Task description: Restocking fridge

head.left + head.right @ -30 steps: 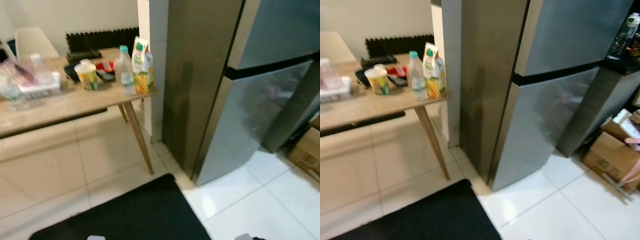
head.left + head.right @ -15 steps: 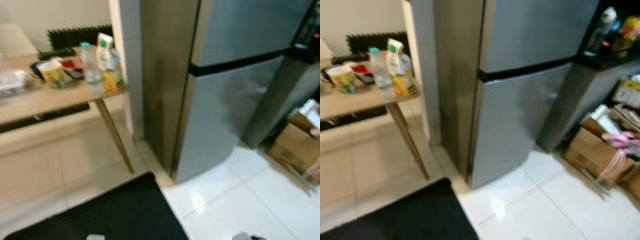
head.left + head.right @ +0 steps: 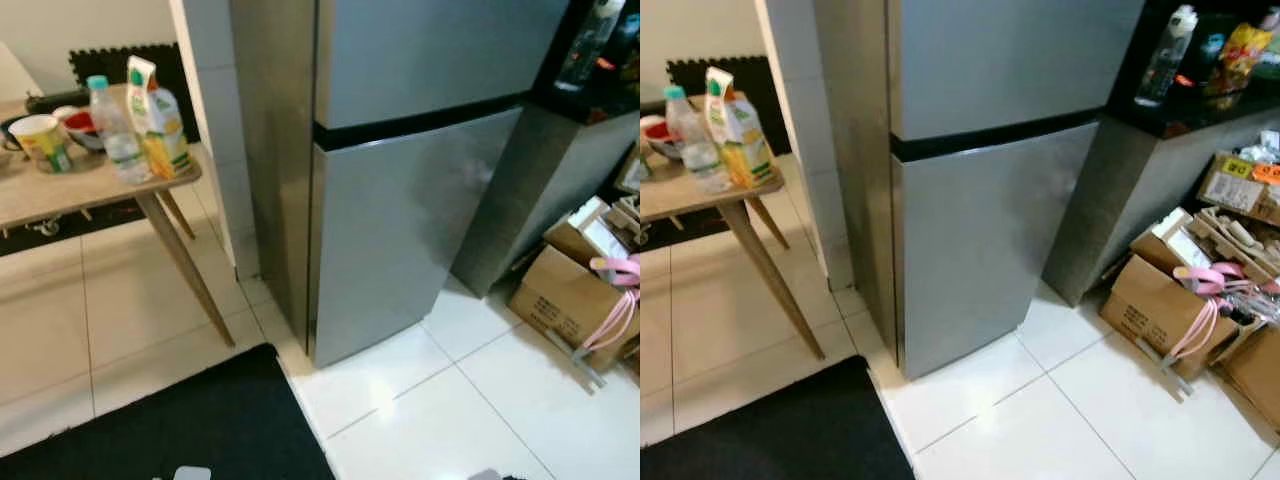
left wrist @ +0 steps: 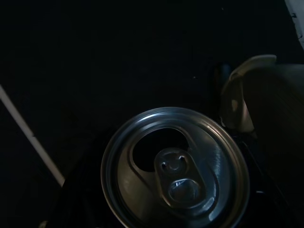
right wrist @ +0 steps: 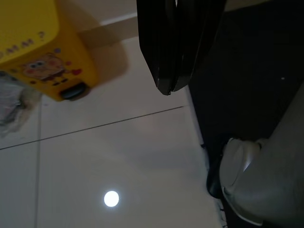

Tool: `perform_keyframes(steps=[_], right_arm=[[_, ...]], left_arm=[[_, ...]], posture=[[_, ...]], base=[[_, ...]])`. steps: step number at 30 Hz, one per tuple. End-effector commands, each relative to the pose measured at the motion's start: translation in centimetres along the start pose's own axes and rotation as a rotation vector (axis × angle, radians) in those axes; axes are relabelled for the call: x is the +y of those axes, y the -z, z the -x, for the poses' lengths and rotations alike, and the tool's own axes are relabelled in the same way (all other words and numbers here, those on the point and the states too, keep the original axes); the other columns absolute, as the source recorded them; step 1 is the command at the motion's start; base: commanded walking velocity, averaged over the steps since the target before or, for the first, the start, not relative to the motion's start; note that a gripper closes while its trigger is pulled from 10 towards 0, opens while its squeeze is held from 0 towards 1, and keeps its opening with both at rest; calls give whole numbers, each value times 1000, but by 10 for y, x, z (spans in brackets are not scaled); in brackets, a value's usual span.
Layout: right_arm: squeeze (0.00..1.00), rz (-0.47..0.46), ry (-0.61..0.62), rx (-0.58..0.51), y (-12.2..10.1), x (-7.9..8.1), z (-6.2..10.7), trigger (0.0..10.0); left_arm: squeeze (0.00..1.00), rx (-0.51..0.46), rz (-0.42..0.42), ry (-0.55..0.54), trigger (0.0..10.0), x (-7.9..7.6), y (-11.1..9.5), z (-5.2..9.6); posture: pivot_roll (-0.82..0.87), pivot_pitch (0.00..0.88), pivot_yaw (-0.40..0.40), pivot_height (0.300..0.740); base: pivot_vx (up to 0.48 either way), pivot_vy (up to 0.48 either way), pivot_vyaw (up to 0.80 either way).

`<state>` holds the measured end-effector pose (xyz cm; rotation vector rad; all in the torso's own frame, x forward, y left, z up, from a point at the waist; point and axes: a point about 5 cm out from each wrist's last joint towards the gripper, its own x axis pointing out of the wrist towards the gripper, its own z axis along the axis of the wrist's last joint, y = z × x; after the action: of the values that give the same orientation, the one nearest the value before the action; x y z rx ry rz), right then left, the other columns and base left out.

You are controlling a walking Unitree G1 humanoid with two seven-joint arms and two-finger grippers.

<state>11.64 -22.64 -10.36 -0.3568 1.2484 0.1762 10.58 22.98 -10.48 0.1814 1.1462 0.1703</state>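
A tall silver fridge (image 3: 400,200) stands straight ahead with both doors closed, a black band between the upper and lower door. The left wrist view is very dark. In it the silver top of a drink can (image 4: 175,168), tab opened, hangs close to the camera above the black mat, so my left gripper is shut on it; its fingers are lost in the shade. My right gripper (image 5: 167,88) hangs low over the white floor tiles, its two black fingers pressed together with nothing in them.
A wooden table (image 3: 60,185) at the left carries a water bottle (image 3: 112,135), a juice carton (image 3: 158,125), a cup (image 3: 40,143) and a bowl (image 3: 82,125). A black mat (image 3: 170,425) lies underfoot. Cardboard boxes (image 3: 1160,305) sit right of the fridge under a dark counter (image 3: 1200,110). A yellow bin (image 5: 42,42) stands on the tiles.
The camera has swung to the right: the fridge now sits in the middle, the table has slid to the left edge, and the boxes and counter have come into view.
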Motion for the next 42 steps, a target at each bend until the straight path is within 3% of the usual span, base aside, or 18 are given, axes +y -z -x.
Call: perform_keyframes(steps=[1,42], right_arm=[[0,8,-5,7,1,2,0,10000],[0,13,-15,10,2,4,0,10000]], left_arm=[[0,11,-1,-8,10000,4,4,0],[0,3,16,-9,10000,2,2,0]], posture=[[-71,19,-20,740],[-70,18,-20,740]], base=[[0,0,0],[0,-13,0]])
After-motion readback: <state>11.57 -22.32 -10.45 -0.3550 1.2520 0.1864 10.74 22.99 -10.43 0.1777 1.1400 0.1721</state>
